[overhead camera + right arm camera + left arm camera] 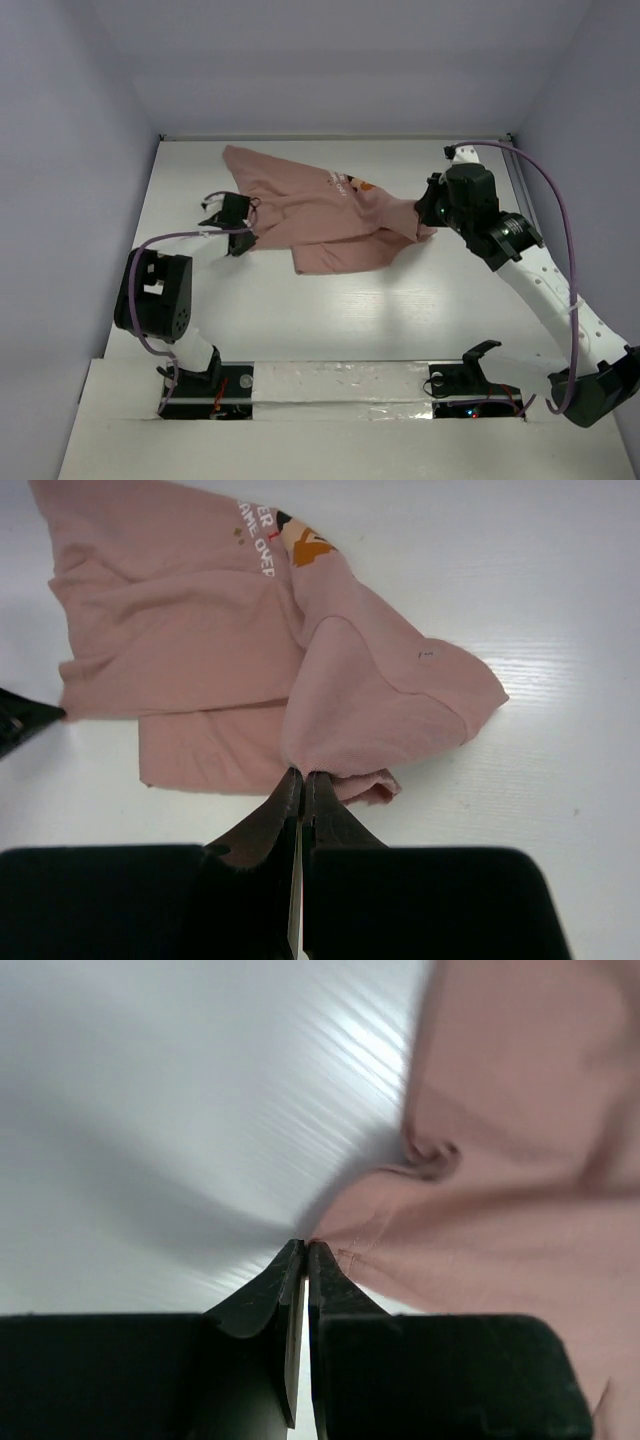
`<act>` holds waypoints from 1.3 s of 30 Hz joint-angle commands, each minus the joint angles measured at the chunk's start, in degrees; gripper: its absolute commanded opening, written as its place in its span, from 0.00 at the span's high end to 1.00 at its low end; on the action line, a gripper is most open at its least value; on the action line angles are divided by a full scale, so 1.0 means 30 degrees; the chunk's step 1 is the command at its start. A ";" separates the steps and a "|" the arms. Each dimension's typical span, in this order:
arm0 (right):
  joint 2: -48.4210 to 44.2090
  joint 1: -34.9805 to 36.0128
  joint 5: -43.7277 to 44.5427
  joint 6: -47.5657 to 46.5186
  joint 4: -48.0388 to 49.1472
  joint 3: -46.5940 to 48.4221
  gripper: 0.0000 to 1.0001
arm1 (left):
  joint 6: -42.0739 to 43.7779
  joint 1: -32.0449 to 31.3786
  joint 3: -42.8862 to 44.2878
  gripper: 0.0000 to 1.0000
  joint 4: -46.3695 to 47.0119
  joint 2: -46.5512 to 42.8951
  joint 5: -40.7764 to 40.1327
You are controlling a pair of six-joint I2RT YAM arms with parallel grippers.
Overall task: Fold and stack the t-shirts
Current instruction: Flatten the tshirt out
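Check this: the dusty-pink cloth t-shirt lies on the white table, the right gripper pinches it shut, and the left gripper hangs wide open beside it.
Wrong about the left gripper: it is shut on the edge of the dusty-pink cloth t-shirt, as the left wrist view shows. The white table and the right gripper, pinched shut on it, are as stated.

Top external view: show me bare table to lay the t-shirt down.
Bare table: the wide band between the t-shirt and the arm bases. Crowded: mid-table, where the left gripper and right gripper pinch the t-shirt's ends.
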 commanded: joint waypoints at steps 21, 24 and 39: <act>-0.1663 0.0037 -0.3232 0.0767 -0.0528 -0.1843 1.00 | -0.3119 0.3651 -0.3230 0.64 0.0963 -0.4957 0.2152; -0.1692 0.0037 -0.3144 0.0708 -0.0586 -0.1726 1.00 | -0.3646 0.3651 -0.2586 0.64 0.1257 -0.3638 0.1681; -0.1956 0.0037 -0.2852 0.1001 -0.0792 -0.2018 1.00 | -0.4468 0.4647 -0.2732 0.64 0.3310 -0.2055 -0.0018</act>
